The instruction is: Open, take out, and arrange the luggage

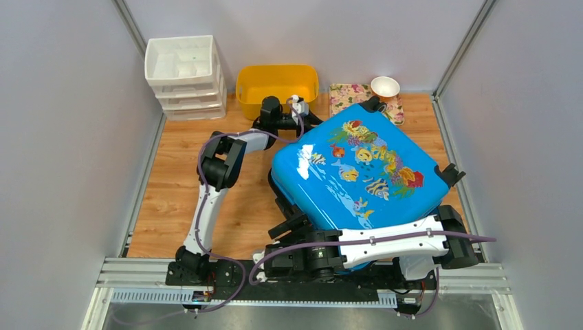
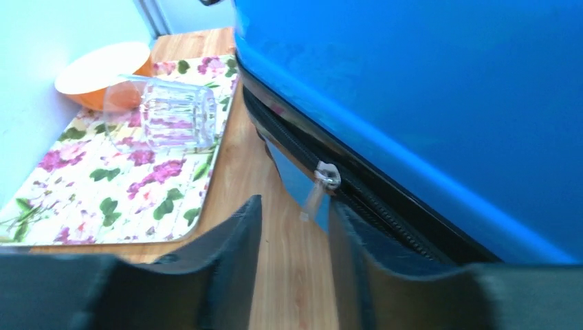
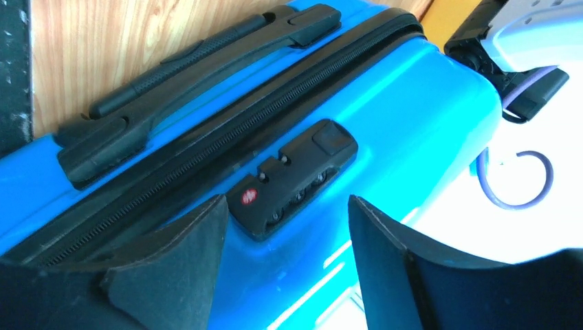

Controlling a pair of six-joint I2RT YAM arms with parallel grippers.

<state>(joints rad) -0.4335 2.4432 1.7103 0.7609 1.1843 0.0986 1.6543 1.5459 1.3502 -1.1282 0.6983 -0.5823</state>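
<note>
Edges and room: the large glossy bright-blue hard-shell luggage (image 1: 357, 168) with fish print lies flat and skewed on the right half of the wood-grain surface (image 1: 172, 185). One black wheel (image 1: 450, 173) sits close to the right wall rail. Its far corner reaches the floral rectangular mat (image 1: 347, 96), and the right arm reaches over its near edge. The bare surface to the left of the left arm is the main open room. The back edge is taken up by the white plastic drawer unit (image 1: 184, 75), the yellow plastic tub (image 1: 277, 86) and a small bowl (image 1: 385, 87).

Left gripper (image 1: 297, 110): at the luggage's far-left edge, near the tub. The left wrist view shows it (image 2: 294, 213) parted a moderate gap and holding nothing. The silver zipper pull (image 2: 327, 175) sits just beyond the tips. Only this view shows a clear ribbed glass tumbler (image 2: 168, 113) on its side on the mat.

Right gripper (image 1: 289, 227): at the near-left edge. The right wrist view shows it (image 3: 285, 206) wide apart and holding nothing. Its tips stand either side of the black combination lock (image 3: 295, 182), and contact cannot be told. Only this view shows the black carry handle (image 3: 192, 82).
</note>
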